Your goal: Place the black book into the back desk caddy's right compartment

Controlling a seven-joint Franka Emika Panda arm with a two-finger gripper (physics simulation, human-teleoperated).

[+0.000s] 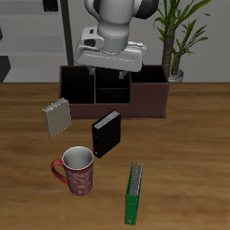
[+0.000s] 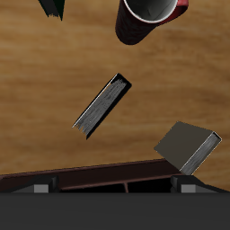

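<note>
Three things ring the black book (image 1: 107,133): mug (image 1: 76,171), grey book (image 1: 56,117), green book (image 1: 134,192).

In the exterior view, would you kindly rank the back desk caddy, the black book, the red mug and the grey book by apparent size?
Largest to smallest as they appear:
1. back desk caddy, partly hidden by the arm
2. red mug and black book, too close to rank; the mug stands nearer the camera
3. grey book
</note>
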